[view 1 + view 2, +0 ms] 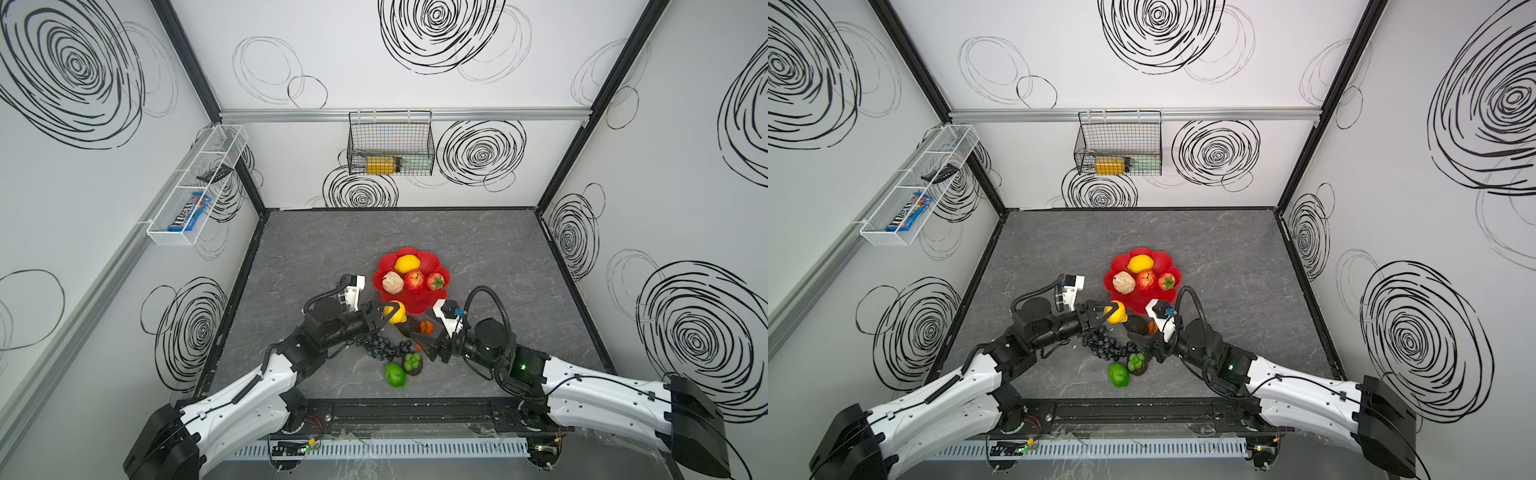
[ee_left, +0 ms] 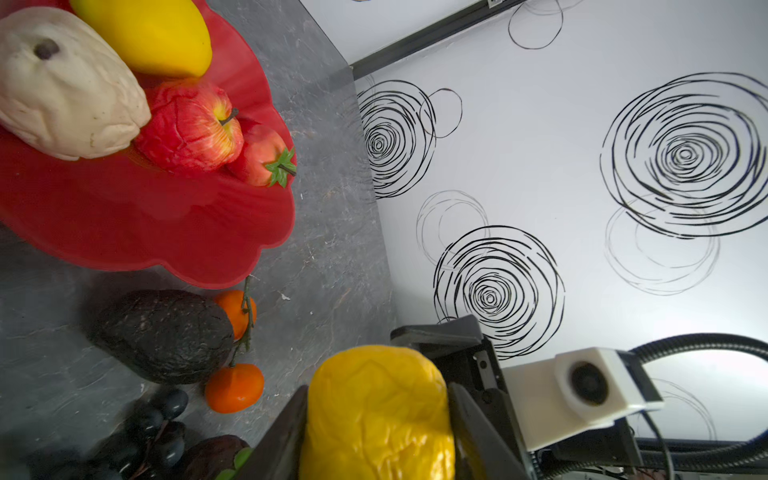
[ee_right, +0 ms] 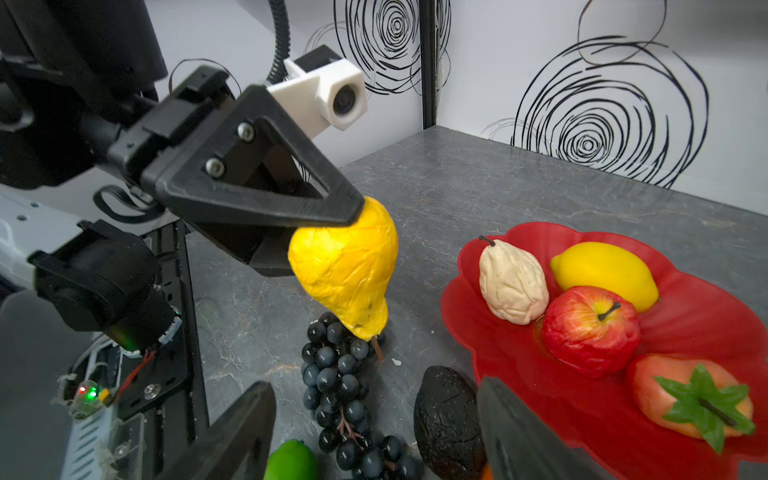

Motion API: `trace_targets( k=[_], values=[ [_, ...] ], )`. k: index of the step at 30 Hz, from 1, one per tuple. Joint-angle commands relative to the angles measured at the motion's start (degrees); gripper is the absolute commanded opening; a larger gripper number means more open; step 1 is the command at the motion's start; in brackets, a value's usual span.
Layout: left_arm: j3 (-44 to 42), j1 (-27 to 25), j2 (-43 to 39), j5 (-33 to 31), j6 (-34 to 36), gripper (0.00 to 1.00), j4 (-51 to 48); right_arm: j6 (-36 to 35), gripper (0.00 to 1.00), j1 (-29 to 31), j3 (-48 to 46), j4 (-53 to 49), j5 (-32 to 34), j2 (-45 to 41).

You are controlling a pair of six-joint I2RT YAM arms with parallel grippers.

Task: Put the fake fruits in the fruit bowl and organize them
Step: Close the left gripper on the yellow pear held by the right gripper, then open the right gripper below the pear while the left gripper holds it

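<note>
Nearest on the grey stone-patterned tabletop (image 1: 316, 266) lie one smooth bright-green plastic fruit (image 1: 395, 375) and, just beside it to the right, one green knobbly fruit on a dark base (image 1: 412, 362). Just beyond them lies one dark plastic grape bunch (image 1: 380, 347). To its right is the right gripper (image 3: 374, 384), jaws spread and empty, with the bunch and one rough black avocado (image 2: 166, 334) seen beyond its fingers. Two small glossy oranges (image 2: 235, 388) on one thin stem lie against the avocado's right side, just short of the bowl's near rim. Left of the avocado, the left gripper (image 1: 392, 312) is clamped on one crinkled yellow pear-shaped fruit (image 3: 345, 266), a finger on either side of its broad end. The pear hangs narrow stem end downward, clear of the table, over the far end of the grape bunch and just near of the bowl. Beyond is the shallow glossy red flower-shaped fruit bowl (image 1: 415, 305), which holds four fruits. One cream lumpy fruit (image 1: 392, 282), one red apple (image 1: 414, 279) and one red strawberry with green leaves (image 1: 435, 281) lie in a row from left to right, touching. One smooth yellow lemon (image 1: 407, 264) lies behind them. Eleven fruits in all: four in the bowl, one gripped, six on the table.
</note>
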Motion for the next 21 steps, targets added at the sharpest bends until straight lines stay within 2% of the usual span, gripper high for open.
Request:
trace_targets(
  k=[1, 6, 8, 18, 21],
  values=[
    [-0.6, -0.8, -1.1, -1.7, -4.8, 0.47, 6.0, -2.9, 0.74, -0.3, -1.2, 5.4, -2.5, 0.9],
    [-0.5, -1.8, -1.7, -2.2, -5.6, 0.47, 5.7, -4.8, 0.63, -1.4, -2.1, 8.2, -4.3, 1.6],
    [-0.4, -2.1, -1.8, -2.1, -5.8, 0.47, 5.6, -5.3, 0.55, -1.7, -1.9, 8.7, -4.4, 2.0],
    [-0.5, -3.4, -2.0, -2.5, -5.8, 0.47, 5.0, -7.3, 0.33, -1.9, -0.5, 8.4, -6.1, 4.0],
    [-1.0, -3.3, -2.0, -2.6, -6.0, 0.47, 5.4, -7.2, 0.31, -1.9, -0.2, 8.3, -5.9, 4.0]
  ],
)
